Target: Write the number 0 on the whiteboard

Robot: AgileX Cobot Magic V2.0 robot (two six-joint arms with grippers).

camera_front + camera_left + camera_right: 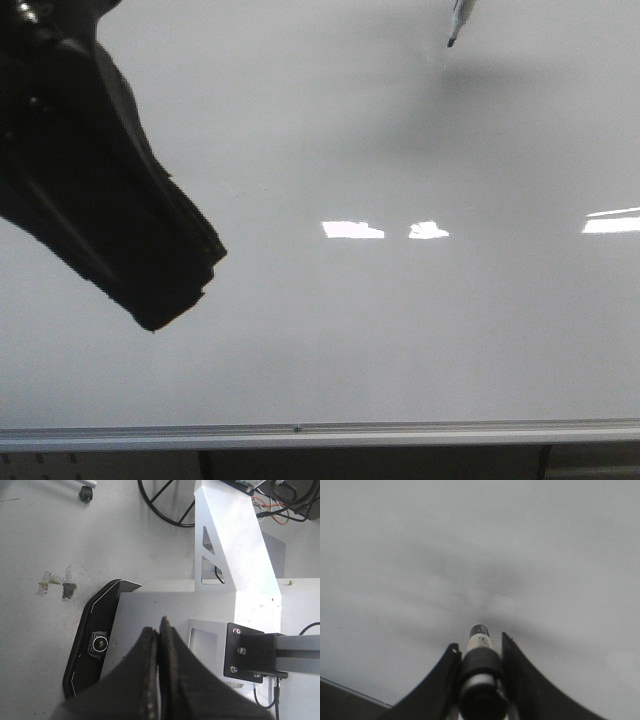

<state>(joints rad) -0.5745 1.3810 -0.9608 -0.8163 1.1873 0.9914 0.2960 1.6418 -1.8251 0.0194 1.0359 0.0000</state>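
Close to the front camera hangs the left arm, fingers pressed together, empty. Behind, the whiteboard is blank, no 0 yet. Right fingers pinch the marker; its tip points at the board's upper right, seemingly just off it

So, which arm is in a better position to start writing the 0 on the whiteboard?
The right. Its gripper holds the marker, whose tip is close to the whiteboard. The left gripper is shut on nothing and faces the floor. No 0 is visible yet.
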